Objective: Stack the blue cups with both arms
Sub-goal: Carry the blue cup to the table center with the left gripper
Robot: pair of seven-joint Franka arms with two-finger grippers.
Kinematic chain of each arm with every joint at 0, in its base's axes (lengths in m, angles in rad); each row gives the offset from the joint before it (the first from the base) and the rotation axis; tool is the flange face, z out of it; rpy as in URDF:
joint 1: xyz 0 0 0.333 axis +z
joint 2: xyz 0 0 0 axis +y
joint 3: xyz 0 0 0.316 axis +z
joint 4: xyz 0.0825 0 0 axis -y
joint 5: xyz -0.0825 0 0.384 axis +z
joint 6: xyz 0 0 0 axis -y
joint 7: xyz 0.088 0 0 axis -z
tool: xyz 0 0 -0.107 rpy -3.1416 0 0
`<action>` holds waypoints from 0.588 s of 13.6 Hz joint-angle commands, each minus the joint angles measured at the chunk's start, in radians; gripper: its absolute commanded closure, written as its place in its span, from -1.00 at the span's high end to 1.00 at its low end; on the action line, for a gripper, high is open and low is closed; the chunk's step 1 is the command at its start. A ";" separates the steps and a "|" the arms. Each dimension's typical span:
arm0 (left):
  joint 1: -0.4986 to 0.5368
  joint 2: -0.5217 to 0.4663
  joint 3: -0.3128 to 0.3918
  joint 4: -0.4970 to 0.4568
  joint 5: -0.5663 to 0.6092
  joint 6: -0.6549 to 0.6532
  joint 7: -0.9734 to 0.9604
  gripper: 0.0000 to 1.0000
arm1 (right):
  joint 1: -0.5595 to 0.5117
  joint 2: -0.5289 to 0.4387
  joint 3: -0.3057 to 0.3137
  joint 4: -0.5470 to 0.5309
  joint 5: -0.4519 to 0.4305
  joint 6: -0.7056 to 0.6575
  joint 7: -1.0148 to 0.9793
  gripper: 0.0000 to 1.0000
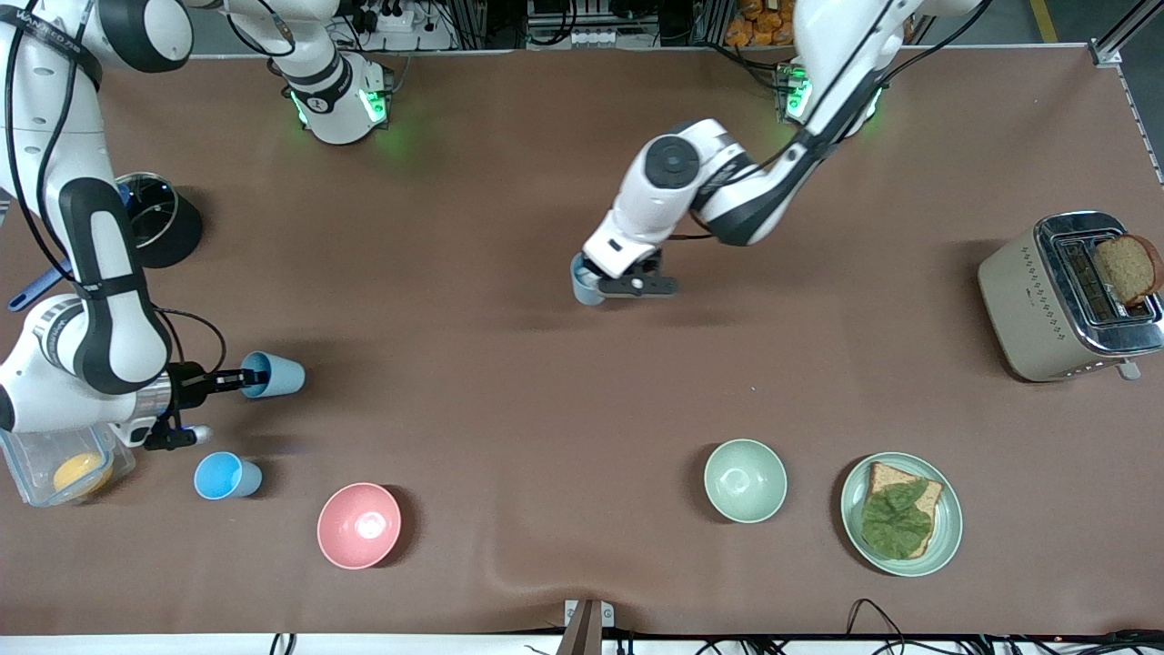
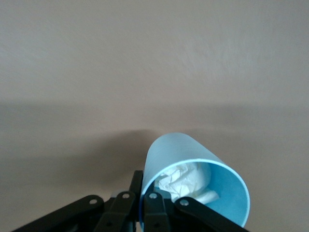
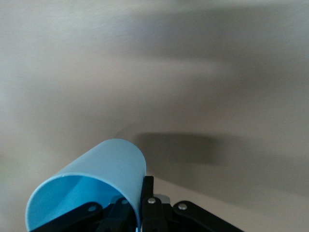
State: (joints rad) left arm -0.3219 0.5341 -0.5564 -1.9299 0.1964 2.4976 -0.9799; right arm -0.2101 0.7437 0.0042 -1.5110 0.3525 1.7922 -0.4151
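Observation:
My right gripper (image 1: 238, 377) is shut on the rim of a sky-blue cup (image 1: 273, 374) and holds it tilted over the table at the right arm's end. The right wrist view shows that cup (image 3: 91, 186) pinched at its rim by my gripper (image 3: 142, 195). A second blue cup (image 1: 225, 476) stands on the table close by. My left gripper (image 1: 607, 284) is shut on the rim of a grey-blue cup (image 1: 583, 282) over the middle of the table. In the left wrist view that cup (image 2: 193, 179) holds crumpled white paper (image 2: 186, 180) and sits in my gripper (image 2: 144, 193).
A pink bowl (image 1: 358, 525), a pale green bowl (image 1: 745, 479) and a plate (image 1: 946, 528) with bread and lettuce lie along the front. A toaster (image 1: 1037, 309) stands at the left arm's end. A black pot (image 1: 164, 227) and a clear container (image 1: 27, 478) sit by the right arm.

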 commanded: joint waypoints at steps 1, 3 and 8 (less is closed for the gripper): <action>-0.090 0.136 0.060 0.123 0.116 -0.006 -0.065 -1.00 | 0.006 -0.006 -0.001 0.011 0.121 -0.123 0.058 -1.00; -0.176 0.184 0.133 0.164 0.129 -0.006 -0.091 -0.60 | 0.012 -0.045 -0.001 0.060 0.141 -0.261 0.160 -1.00; -0.190 0.126 0.161 0.204 0.120 -0.069 -0.095 1.00 | 0.049 -0.150 0.003 0.319 0.137 -0.722 0.444 -1.00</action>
State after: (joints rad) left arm -0.5006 0.7004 -0.4050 -1.7646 0.2942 2.4918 -1.0419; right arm -0.1875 0.6178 0.0084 -1.2683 0.4735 1.1742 -0.0598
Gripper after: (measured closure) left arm 0.507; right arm 0.965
